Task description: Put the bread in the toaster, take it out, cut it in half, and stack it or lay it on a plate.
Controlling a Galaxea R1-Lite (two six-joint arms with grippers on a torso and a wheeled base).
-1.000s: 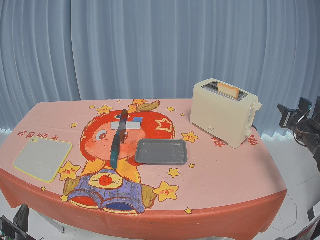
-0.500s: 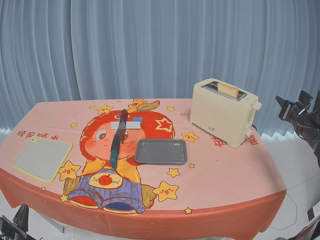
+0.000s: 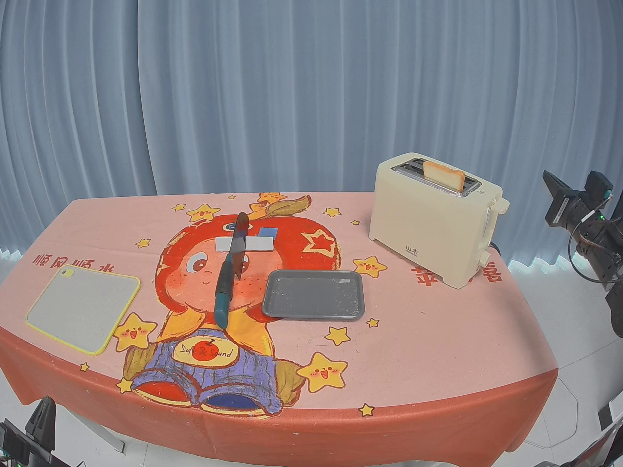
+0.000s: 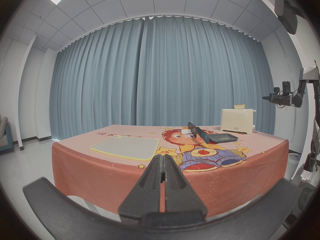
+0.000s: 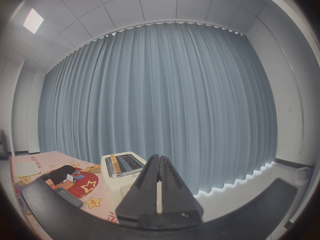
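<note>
Head view: your bread (image 3: 444, 175) stands in a slot of the toaster (image 3: 435, 218), the grey plate (image 3: 313, 294) on the desk (image 3: 454, 345) nearby. Left wrist view: left pincer (image 4: 163, 164) closed, gripping nothing, well apart from the toaster. Right wrist view: right pincer (image 5: 158, 164) closed likewise, near the toaster.

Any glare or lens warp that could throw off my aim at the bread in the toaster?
Head view: even light, no glare on toaster, bread plainly lit; curtain bows at edges. Right wrist view: heavy fisheye, dark corners, ceiling lamp bright but away from bread.
</note>
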